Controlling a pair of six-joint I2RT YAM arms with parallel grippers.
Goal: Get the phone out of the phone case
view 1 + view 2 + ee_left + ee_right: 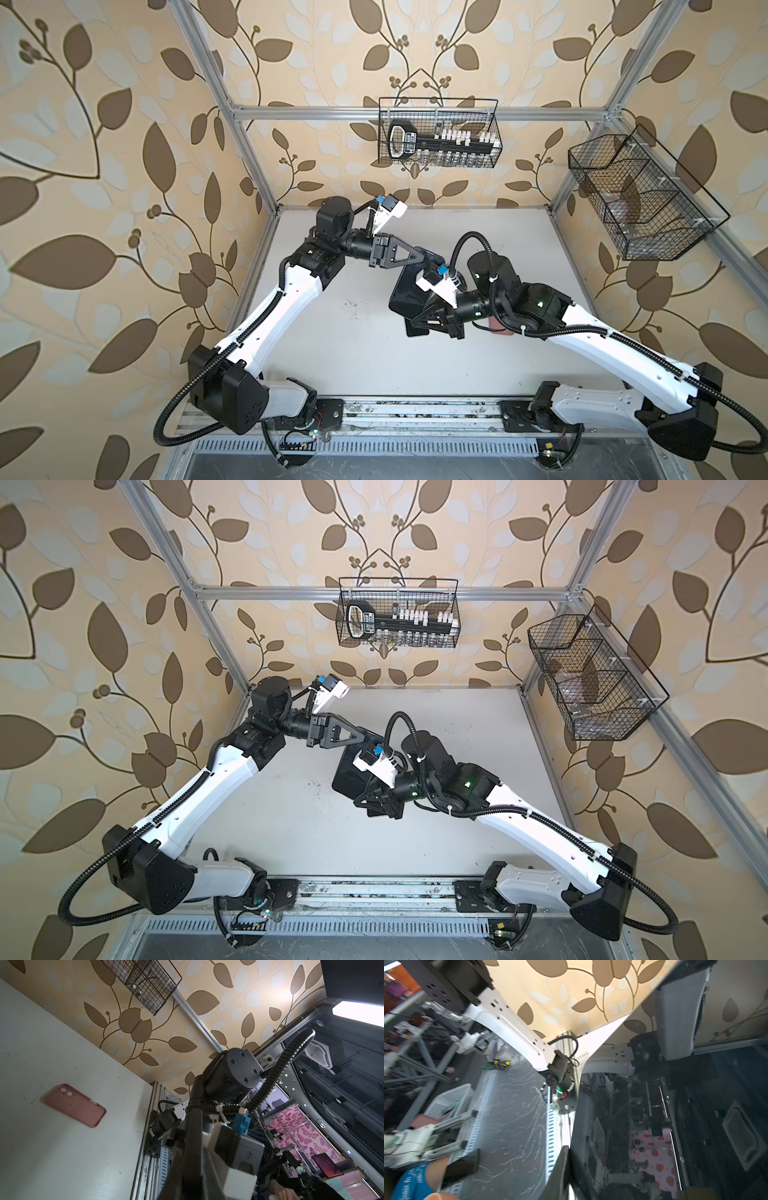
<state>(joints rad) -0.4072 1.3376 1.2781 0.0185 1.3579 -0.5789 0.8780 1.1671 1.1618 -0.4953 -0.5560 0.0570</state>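
The held phone is still in its dark case, so the main job doesn't look done to me. The pink case lies flat and empty on the white surface (340, 332), off to the right and mostly tucked under the right arm in both top views. The phone hangs tilted in the air above the middle of the surface.

The left fingers (430, 258) are clenched on its far end. From that wrist's camera the phone shows as a thin dark strip running straight out between them. The right fingers (415, 320) reach in at the near end, one of them visible right against the glass. I'd guess they are there to work the dark case off, but whether they are truly pinching I cannot tell. Supported at both ends, it would have little room to swing.

The phone itself is a plain black slab with rounded corners. Its glass is glossy enough to mirror the room in the right wrist view. With slick glass and thin edges, a light pinch might let it slide.
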